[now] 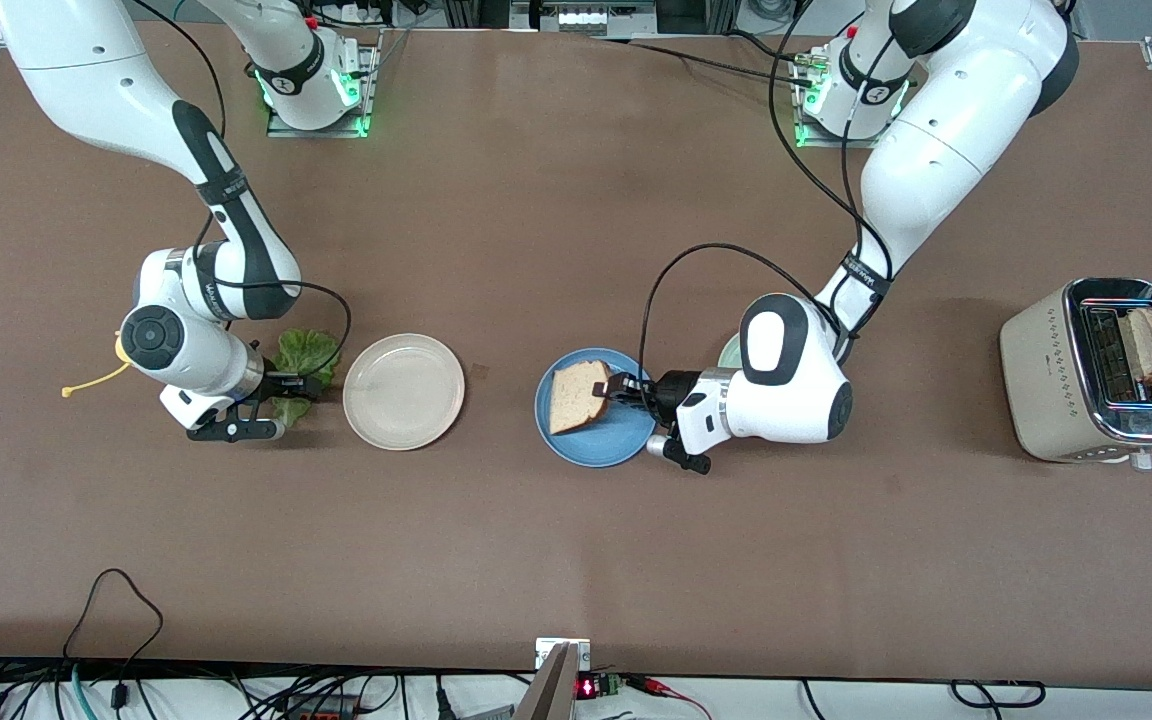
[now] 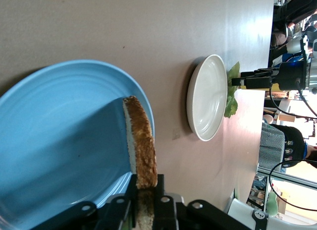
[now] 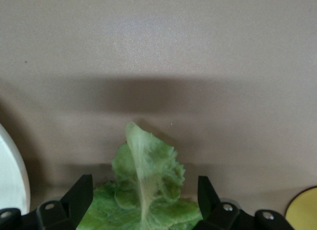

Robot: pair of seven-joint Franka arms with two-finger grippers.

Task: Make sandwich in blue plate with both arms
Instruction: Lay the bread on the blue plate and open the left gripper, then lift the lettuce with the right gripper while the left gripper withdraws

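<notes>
The blue plate (image 1: 618, 440) sits mid-table. My left gripper (image 1: 614, 390) is over it, shut on one edge of a toasted bread slice (image 1: 576, 397). In the left wrist view the slice (image 2: 141, 141) runs edge-on from my left gripper (image 2: 144, 183) out over the blue plate (image 2: 59, 141). My right gripper (image 1: 301, 385) is low at the green lettuce leaf (image 1: 306, 350), beside the cream-white plate (image 1: 403, 390). In the right wrist view my right gripper (image 3: 144, 190) is open, with the lettuce (image 3: 146, 190) lying on the table between its fingers. A second bread slice (image 1: 1148, 345) stands in the toaster (image 1: 1046, 380).
A pale mint-green plate (image 1: 730, 350) is mostly hidden under the left arm. A yellow object (image 1: 96, 380) lies beside the right gripper, toward the right arm's end of the table; it also shows in the right wrist view (image 3: 303, 210). The toaster stands at the left arm's end.
</notes>
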